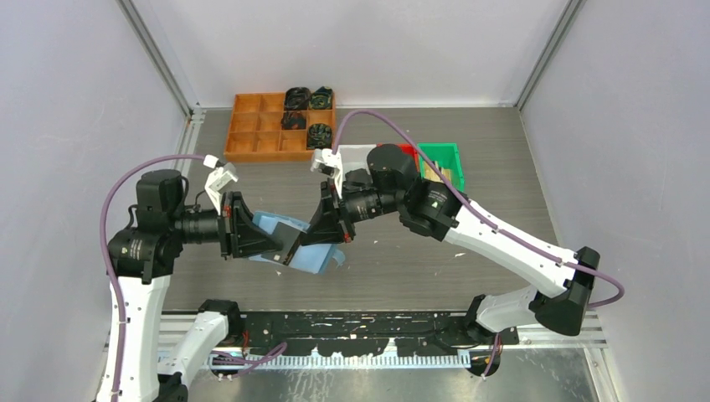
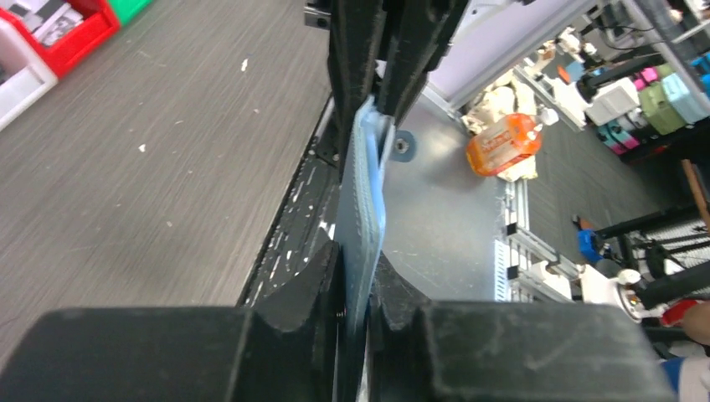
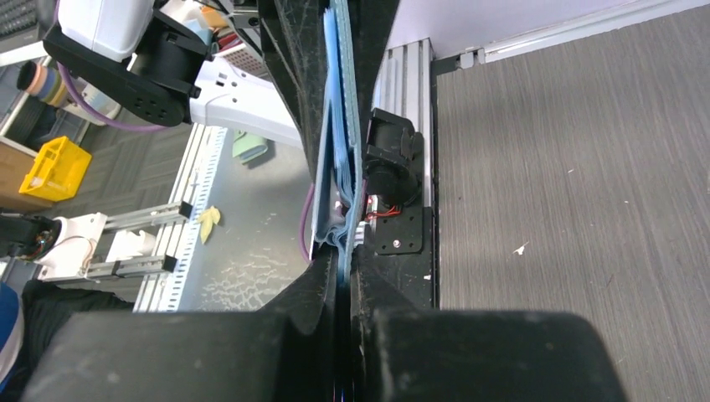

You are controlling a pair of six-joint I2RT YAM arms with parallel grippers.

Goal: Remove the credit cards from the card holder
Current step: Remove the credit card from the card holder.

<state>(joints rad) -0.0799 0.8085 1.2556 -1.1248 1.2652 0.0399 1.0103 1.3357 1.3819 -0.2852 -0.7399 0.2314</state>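
The light blue card holder hangs above the table, stretched between both grippers. My left gripper is shut on its left side. In the left wrist view the card holder stands edge-on, pinched between that gripper's jaws. My right gripper is shut on the right side. The right wrist view shows the card holder edge-on with its layers bunched just ahead of that gripper. A dark credit card shows on the holder, between the grippers.
At the back left stands an orange compartment tray with dark objects in its right cells. Green, red and white bins sit at the back, behind the right arm. The arms' base rail runs along the near edge.
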